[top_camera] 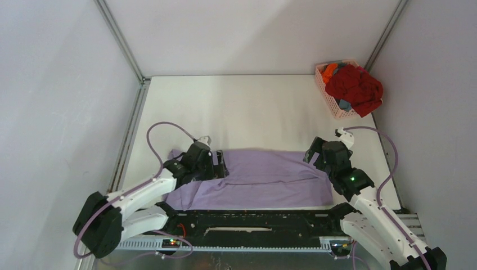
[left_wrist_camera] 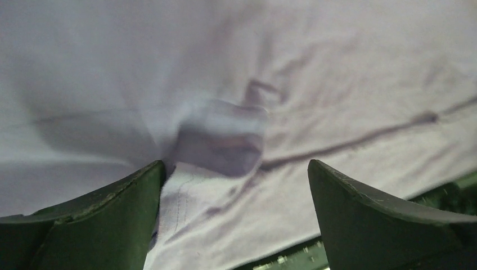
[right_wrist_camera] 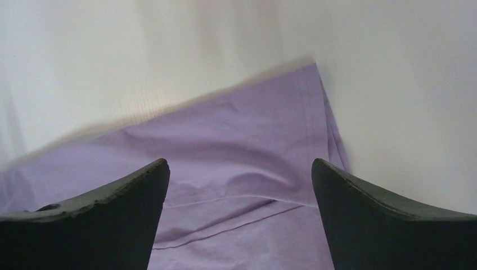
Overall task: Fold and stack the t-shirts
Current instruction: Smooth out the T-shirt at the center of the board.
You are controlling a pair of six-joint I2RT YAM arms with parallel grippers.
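Top external view first: we have the lavender t-shirt [top_camera: 259,177] spread flat on the near half of the table [top_camera: 247,107], a wide band running left to right just ahead of the arm bases. The left hand [top_camera: 216,167] is down at the shirt's left end, and the right hand [top_camera: 316,154] is at its far right corner. Back in the right corner sits the pink basket [top_camera: 329,100]. The dark red t-shirt [top_camera: 355,85] is heaped over its rim, a bit of orange t-shirt [top_camera: 329,71] shows behind that, and a scrap of grey-blue cloth [top_camera: 344,104] shows on the near side.

On the left wrist view we see the fingers [left_wrist_camera: 112,208] spread wide with nothing clamped. A small raised pucker of lavender cloth lies in the gap, close to the left-side finger.

The right wrist view shows the same: wide apart, gripping nothing, with the shirt's hemmed corner below and bare white table beyond.
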